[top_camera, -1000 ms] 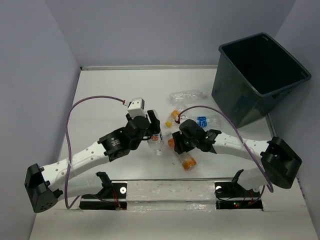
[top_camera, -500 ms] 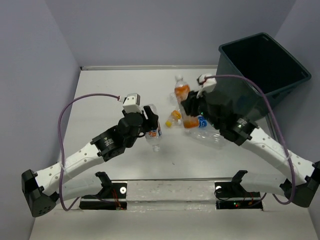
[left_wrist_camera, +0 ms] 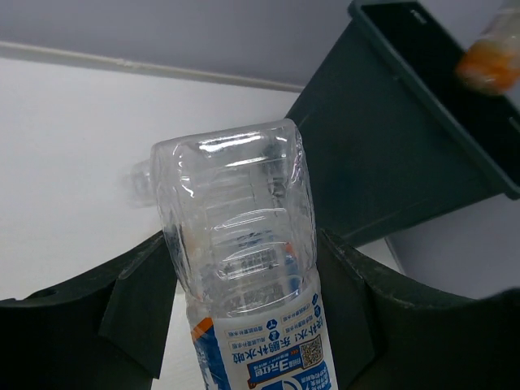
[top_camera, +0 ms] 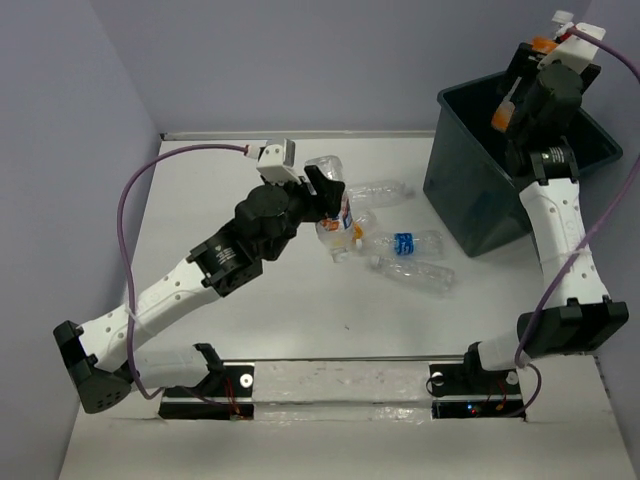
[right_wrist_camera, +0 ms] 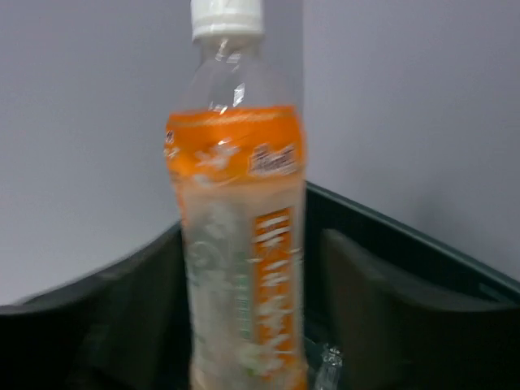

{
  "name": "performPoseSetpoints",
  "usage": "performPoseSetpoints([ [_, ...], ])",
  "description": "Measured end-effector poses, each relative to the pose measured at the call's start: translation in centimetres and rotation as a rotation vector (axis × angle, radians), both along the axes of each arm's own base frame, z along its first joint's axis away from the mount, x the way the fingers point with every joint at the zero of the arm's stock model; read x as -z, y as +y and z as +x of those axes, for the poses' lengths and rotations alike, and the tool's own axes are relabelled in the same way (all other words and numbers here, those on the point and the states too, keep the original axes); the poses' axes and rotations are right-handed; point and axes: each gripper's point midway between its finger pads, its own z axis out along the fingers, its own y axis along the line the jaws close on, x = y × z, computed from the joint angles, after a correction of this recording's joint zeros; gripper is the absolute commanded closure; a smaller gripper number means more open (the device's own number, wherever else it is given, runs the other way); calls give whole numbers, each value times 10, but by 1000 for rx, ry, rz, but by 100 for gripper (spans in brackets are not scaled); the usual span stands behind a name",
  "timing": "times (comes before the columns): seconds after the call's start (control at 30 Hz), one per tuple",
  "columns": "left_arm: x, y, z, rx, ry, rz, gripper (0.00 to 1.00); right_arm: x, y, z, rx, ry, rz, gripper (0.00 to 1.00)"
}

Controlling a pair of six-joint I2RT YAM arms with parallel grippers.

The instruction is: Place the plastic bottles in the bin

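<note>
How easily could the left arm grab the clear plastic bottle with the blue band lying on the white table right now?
Probably not yet: the left gripper is shut on another clear bottle with a blue-white label. The blue-banded clear plastic bottle itself lies close by, uncovered.

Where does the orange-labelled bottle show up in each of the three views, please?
Top external: orange-labelled bottle at upper right, over the bin.
Left wrist: blurred orange patch in the top right corner, above the bin.
Right wrist: upright, centre.
Shared landmark: the bin's dark rim.
</note>
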Motion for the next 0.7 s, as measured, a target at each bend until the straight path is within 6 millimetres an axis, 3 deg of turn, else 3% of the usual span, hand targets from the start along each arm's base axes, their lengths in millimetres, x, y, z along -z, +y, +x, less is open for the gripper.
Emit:
performPoseSetpoints([
  [0.17, -45, -29, 19, 22, -82, -34, 55, 56, -5, 26, -10, 175, -11, 0],
  [0.3, -80, -54, 37, 39, -167, -65, 55, 55, 16, 14, -133, 170, 43, 5],
  [0.43, -115, -80, 53, 57, -242, -106, 55, 30, 57, -40, -383, 70, 120, 4],
  [0.5, -136, -96, 60, 79, -279, -142, 55, 18, 90, -72, -579, 8, 113, 3],
  [0.53, -146, -104, 63, 92, -298, -164, 55, 18, 117, -94, -741, -4, 105, 2],
  [0.67, -157, -128, 67, 156, -335, -203, 54, 18, 169, -140, -1066, -37, 93, 1],
  [0.7, -156, -132, 66, 173, -336, -206, 54, 28, 180, -149, -1140, -28, 109, 1],
])
